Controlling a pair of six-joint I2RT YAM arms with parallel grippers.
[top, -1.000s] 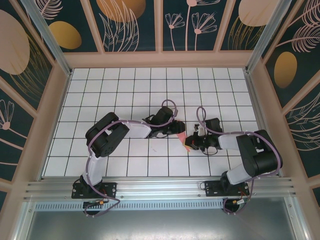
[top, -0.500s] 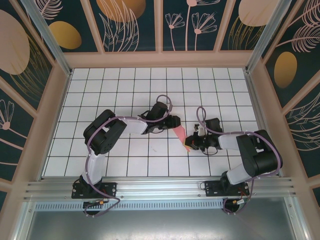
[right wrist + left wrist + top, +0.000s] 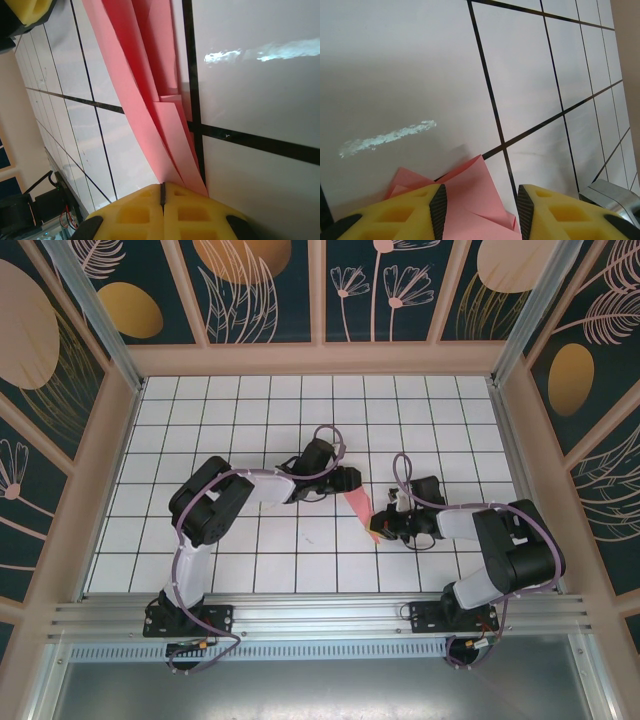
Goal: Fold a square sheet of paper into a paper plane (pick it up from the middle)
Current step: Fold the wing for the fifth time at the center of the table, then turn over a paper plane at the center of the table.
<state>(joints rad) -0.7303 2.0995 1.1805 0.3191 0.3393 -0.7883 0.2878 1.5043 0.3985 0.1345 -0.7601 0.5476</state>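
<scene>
Pretty bright, even light from overhead, and the shadows are soft. Both wrist views catch smeary white glare on the glossy desk (image 3: 395, 60); the overhead view's sharp.

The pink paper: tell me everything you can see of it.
The pink paper is a thin, plain salmon sheet, folded into a long narrow shape with overlapping layers and sharp creases. It stretches diagonally, low over the white grid table near its middle. The right gripper is shut on the pointed end; the other, wider end sits between the open fingers of the left gripper.
</scene>
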